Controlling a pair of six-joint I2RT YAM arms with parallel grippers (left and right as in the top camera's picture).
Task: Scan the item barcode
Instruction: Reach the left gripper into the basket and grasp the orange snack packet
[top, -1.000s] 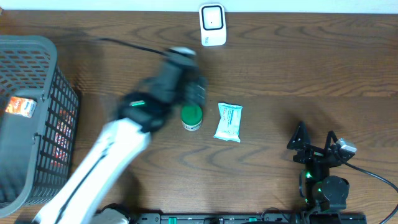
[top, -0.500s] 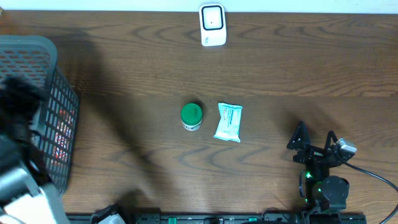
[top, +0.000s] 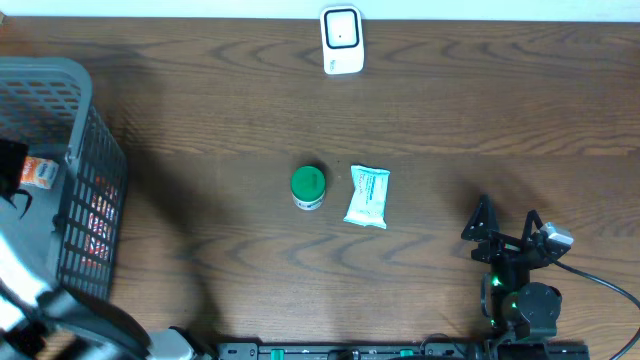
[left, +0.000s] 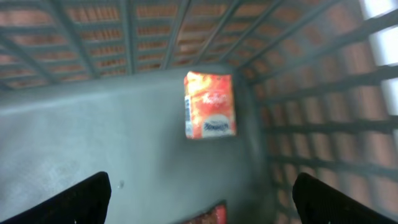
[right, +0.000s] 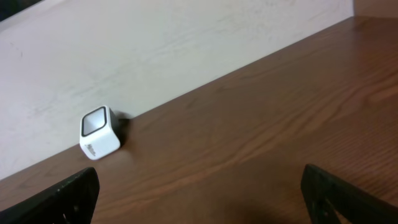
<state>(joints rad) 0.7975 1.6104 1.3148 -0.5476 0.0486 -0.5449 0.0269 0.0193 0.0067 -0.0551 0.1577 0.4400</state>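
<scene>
Right gripper (top: 505, 222): parked at the near edge, well right of the scanner (top: 341, 40); fingers spread, empty, no change over the last second.
Left gripper (left: 200, 186): a second ago it was over the green-lidded jar (top: 308, 186); it has now swung far left of the scanner and looks down into the basket (top: 60, 75). Fingers spread wide, nothing between them.
Orange packet (left: 210, 104): flat on the basket floor by a side wall, untouched.
Jar and white pouch (top: 367, 196): side by side, nearer me than the scanner; neither has shifted.
Scanner: upright at the far edge, nothing presented to it.
Reading: the jar looks finished with. A fresh pick is probably starting, with the packet the likely next item to scan.
</scene>
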